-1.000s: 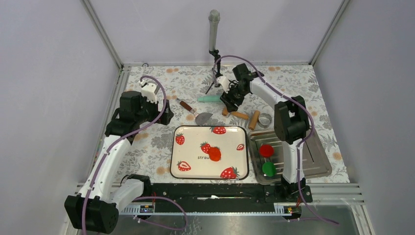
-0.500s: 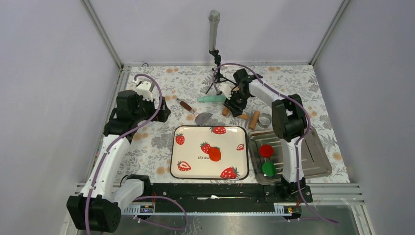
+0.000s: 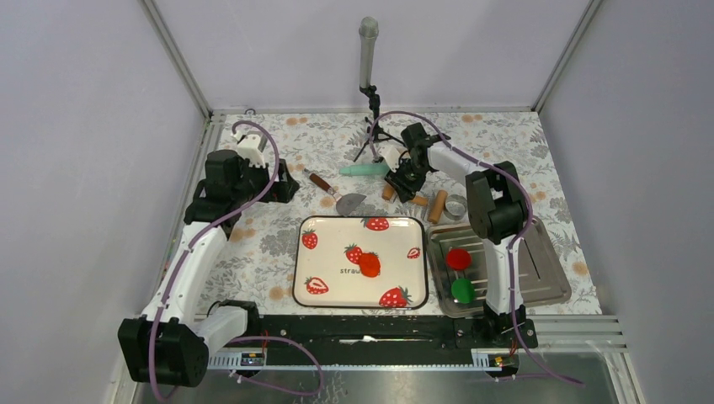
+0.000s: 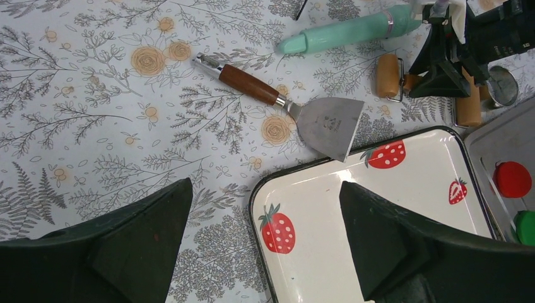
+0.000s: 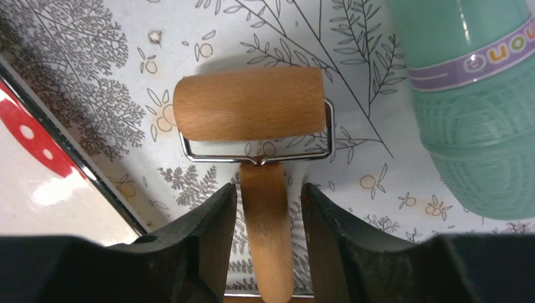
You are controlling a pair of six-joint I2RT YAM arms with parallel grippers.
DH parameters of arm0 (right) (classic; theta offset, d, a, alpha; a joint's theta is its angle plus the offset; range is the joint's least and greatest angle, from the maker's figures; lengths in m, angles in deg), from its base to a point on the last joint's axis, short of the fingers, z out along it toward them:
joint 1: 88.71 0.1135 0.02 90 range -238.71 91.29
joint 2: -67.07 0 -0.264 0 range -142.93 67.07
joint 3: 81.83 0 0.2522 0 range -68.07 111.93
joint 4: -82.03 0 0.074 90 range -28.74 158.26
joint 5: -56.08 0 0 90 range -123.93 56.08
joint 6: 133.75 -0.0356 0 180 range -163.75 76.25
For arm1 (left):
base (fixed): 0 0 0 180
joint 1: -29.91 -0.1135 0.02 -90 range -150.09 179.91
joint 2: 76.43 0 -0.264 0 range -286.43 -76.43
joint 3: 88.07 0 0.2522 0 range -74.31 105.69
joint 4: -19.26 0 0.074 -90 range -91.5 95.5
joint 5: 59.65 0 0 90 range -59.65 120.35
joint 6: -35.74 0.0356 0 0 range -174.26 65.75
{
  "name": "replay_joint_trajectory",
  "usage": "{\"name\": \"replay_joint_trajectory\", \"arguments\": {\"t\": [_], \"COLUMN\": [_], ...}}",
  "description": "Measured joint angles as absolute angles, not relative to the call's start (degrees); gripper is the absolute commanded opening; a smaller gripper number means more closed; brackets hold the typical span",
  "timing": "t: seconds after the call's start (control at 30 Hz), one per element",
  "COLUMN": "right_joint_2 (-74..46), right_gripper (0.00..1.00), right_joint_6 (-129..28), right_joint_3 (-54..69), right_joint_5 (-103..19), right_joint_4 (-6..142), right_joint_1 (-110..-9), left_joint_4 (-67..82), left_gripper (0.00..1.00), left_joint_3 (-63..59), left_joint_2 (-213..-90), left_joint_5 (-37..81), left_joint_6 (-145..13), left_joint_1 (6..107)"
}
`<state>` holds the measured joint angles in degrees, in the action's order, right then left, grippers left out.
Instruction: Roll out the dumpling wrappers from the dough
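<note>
Right gripper (image 5: pixel 268 211) part-open, jaws straddling roller handle (image 5: pixel 268 252) lengthwise, slim gaps, nothing gripped. Dough (image 3: pixel 369 264) sits on strawberry tray (image 3: pixel 404 273), back toward the bases from it. Left gripper (image 4: pixel 264 189) wide open, empty.

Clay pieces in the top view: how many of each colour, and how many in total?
Orange-red dough: 1, on the strawberry tray
Crimson disc: 1, in the metal tray
Green disc: 1, in the same metal tray
Total: 3
</note>
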<state>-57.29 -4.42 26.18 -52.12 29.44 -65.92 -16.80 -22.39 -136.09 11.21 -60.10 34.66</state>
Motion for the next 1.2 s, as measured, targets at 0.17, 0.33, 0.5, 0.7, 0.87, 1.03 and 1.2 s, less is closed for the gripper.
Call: {"name": "replay_joint_trajectory", "arguments": {"t": [0.17, 0.33, 0.5, 0.7, 0.87, 1.03, 1.2], "right_joint_2": [-57.15, -56.91, -55.34, -47.08, -39.63, -31.17, -23.89], "right_gripper": [0.13, 0.0, 0.0, 0.0, 0.0, 0.0, 0.0], "right_joint_6": [-4.55, -4.72, -8.18, -14.95, -27.91, -46.45, -61.29], "right_joint_3": [25.77, 25.64, 25.64, 29.18, 34.88, 31.15, 23.63], "right_joint_5": [-50.92, -50.96, -50.85, -50.0, -48.08, -46.39, -46.37], "right_joint_4": [30.88, 31.49, 30.05, 28.04, 30.79, 38.79, 48.71], "right_joint_1": [-65.86, -65.9, -65.88, -65.88, -65.97, -66.06, -66.06], "left_joint_4": [-16.65, -16.21, -15.8, -15.38, -13.52, -8.93, -5.94], "left_gripper": [0.95, 0.93, 0.93, 0.89, 0.86, 0.8, 0.81], "left_joint_3": [-22.39, -22.39, -22.39, -19.37, -11.61, -6.13, 1.61], "left_joint_2": [-136.94, -136.92, -136.85, -136.77, -140.04, -145.03, -153.73], "left_joint_5": [10.8, 10.77, 10.34, 9.51, 9.03, 7.56, 3.26], "left_joint_6": [-60.78, -60.76, -59.18, -54.24, -51.14, -52.3, -59.49], "left_joint_1": [34.68, 35.27, 37.0, 44.56, 52.63, 59.27, 60.63]}}
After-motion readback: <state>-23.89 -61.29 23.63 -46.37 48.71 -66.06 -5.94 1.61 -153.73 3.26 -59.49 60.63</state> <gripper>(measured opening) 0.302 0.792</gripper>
